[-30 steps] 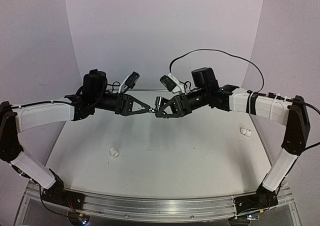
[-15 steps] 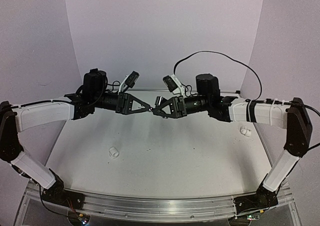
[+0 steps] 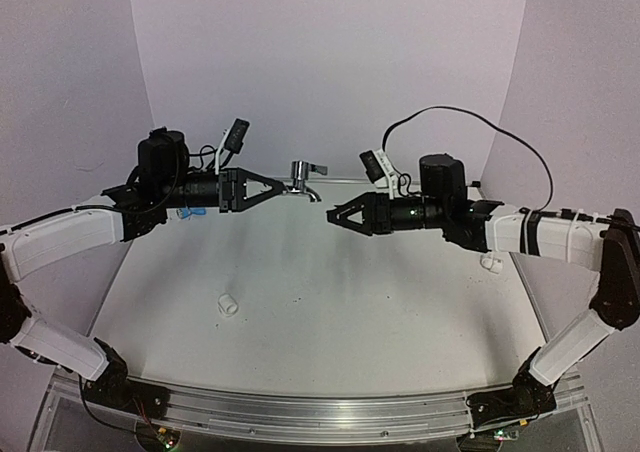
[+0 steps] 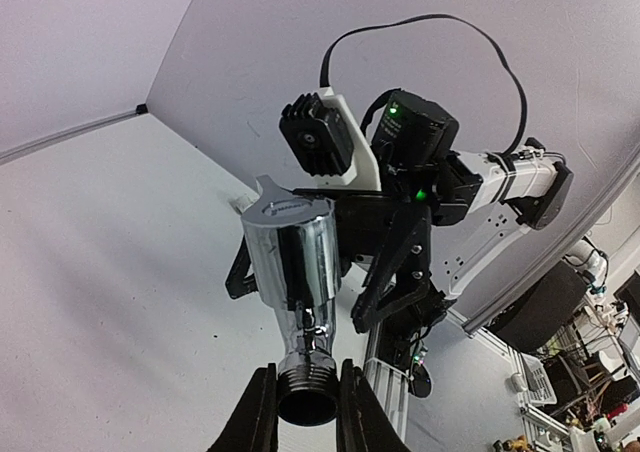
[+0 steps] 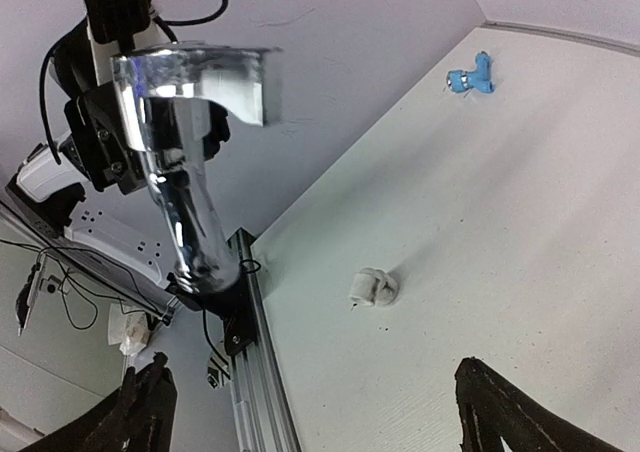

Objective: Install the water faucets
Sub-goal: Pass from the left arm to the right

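The silver metal faucet (image 3: pixel 302 179) hangs in the air above the back of the table, with my left gripper (image 3: pixel 282 185) shut on it. In the left wrist view the fingers (image 4: pixel 256 417) pinch its threaded end, and the chrome body (image 4: pixel 290 257) points away from them. My right gripper (image 3: pixel 332 216) stands open a short way to the right of the faucet, apart from it, with nothing between its fingers (image 5: pixel 505 417). From the right wrist the silver faucet (image 5: pixel 185 172) shows at upper left. The blue plastic faucet (image 3: pixel 190 213) lies on the table under my left arm, and it shows small (image 5: pixel 471 77).
One white pipe fitting (image 3: pixel 229 305) lies on the table's front left and shows (image 5: pixel 373 288) from the right wrist. Another white fitting (image 3: pixel 491 263) sits near the right edge under my right arm. An aluminium rail (image 3: pixel 300 412) runs along the near edge.
My right gripper has opened, let go of the silver faucet and drawn back to the right. My left arm has pulled back to the left with the faucet still in its grip.
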